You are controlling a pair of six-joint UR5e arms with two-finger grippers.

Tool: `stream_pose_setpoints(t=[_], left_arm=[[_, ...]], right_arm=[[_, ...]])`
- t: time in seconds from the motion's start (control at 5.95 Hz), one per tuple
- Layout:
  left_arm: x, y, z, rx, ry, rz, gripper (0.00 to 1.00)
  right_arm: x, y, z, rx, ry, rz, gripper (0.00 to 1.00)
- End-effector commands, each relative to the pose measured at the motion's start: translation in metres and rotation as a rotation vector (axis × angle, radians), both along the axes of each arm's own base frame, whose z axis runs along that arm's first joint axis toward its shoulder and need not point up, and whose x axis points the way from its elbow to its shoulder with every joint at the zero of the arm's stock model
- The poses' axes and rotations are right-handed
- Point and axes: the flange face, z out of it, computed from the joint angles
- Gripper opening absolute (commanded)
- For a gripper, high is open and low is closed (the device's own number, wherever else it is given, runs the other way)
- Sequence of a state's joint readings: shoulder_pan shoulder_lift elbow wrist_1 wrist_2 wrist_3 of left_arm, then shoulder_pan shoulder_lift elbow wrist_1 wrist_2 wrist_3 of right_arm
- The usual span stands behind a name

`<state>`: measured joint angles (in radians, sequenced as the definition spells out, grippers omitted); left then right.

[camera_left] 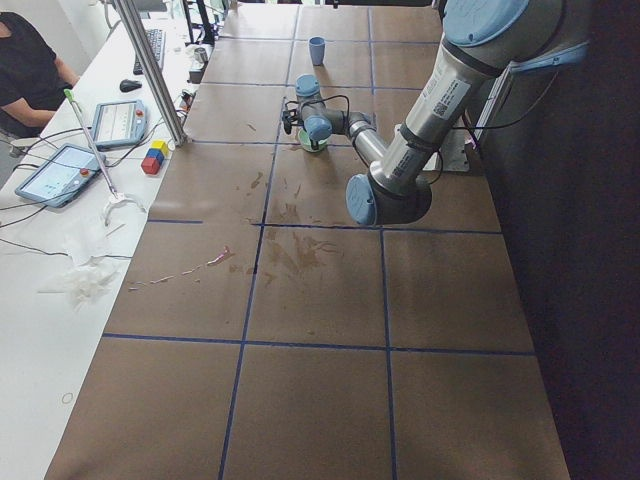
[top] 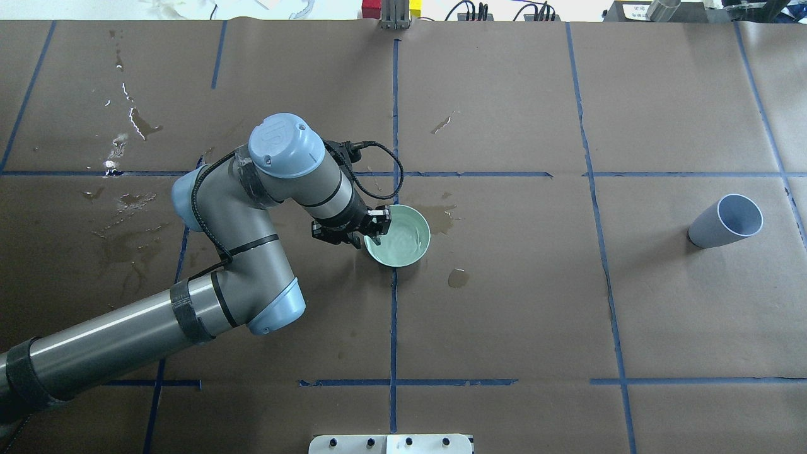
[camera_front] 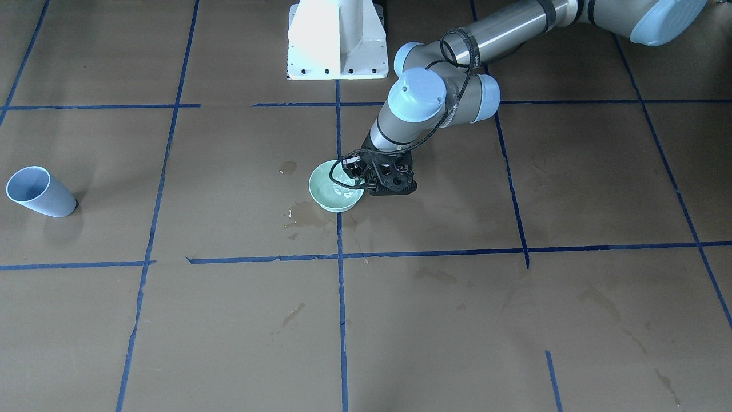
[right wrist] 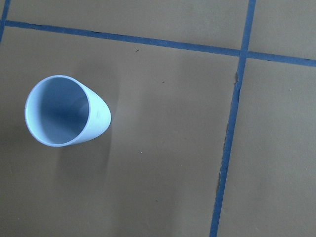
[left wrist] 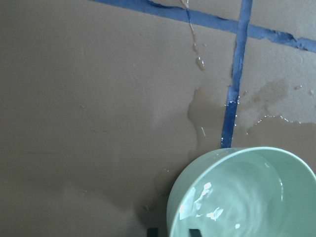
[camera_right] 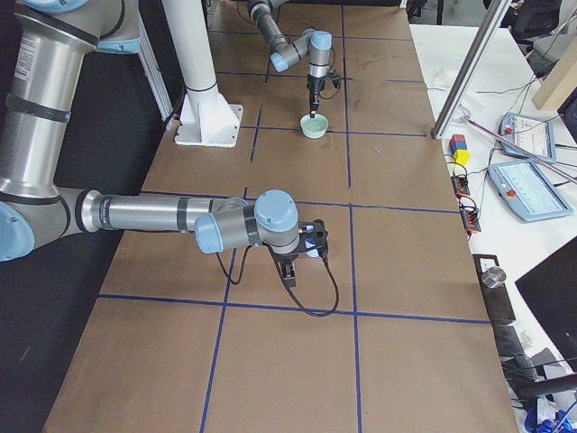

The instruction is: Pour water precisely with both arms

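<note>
Pale-green ceramic bowl (top: 398, 236) holding rippled water (left wrist: 232, 197) is pinched at its rim by the left end effector (top: 376, 231); the right end effector is empty, though how far open it is I cannot tell.

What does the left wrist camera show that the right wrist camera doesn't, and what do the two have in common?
Only the left wrist view shows the pale green bowl with rippled water in it, and wet patches spilled on the paper around it. Only the right wrist view shows the blue-grey cup, standing upright and looking empty. Both share the brown paper table cover crossed by blue tape lines; neither shows any jaws clearly.
</note>
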<state>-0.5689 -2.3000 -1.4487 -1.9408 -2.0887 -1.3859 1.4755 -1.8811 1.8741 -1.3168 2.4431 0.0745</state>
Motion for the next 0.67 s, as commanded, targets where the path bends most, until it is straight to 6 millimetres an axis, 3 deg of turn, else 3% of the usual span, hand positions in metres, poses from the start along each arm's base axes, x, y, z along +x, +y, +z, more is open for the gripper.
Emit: stream_pose_setpoints(t=[0.0, 0.17, 0.34, 0.5], left_arm=[[-0.034, -0.001, -0.009, 0.024, 0.039, -0.024, 0.63], [-0.061, 0.012, 0.000, 0.034, 0.057, -0.028, 0.69], [-0.079, 0.021, 0.007, 0.039, 0.064, -0.032, 0.69], [-0.083, 0.024, 0.021, 0.033, 0.051, -0.033, 0.69]], right_arm=[[-0.008, 0.001, -0.007, -0.002, -0.073, -0.028, 1.00], [-0.011, -0.001, -0.019, 0.037, -0.091, 0.017, 1.00], [-0.042, -0.001, -0.040, 0.079, -0.122, 0.092, 1.00], [-0.069, 0.024, -0.039, 0.145, -0.126, 0.115, 1.00]])
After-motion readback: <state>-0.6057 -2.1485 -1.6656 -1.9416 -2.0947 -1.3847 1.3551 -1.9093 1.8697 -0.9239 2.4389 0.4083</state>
